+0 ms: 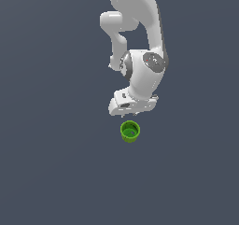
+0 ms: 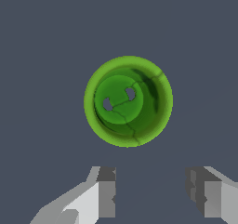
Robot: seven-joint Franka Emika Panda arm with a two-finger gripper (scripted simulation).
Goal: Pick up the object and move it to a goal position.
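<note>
A small bright green cup (image 1: pixel 130 131) stands upright on the flat grey surface, its darker green inside facing up. In the wrist view the cup (image 2: pixel 128 101) shows as a round rim seen from straight above, with two small pale spots on its bottom. My gripper (image 2: pixel 151 195) is open, and its two grey fingers (image 2: pixel 106 193) stand apart with nothing between them. The cup lies ahead of the fingertips, not between them. In the exterior view the white hand (image 1: pixel 133 105) hangs just above and behind the cup; its fingertips are hidden there.
The white arm (image 1: pixel 140 42) comes down from the top of the exterior view. A plain dark grey surface (image 1: pixel 56 163) stretches all around the cup.
</note>
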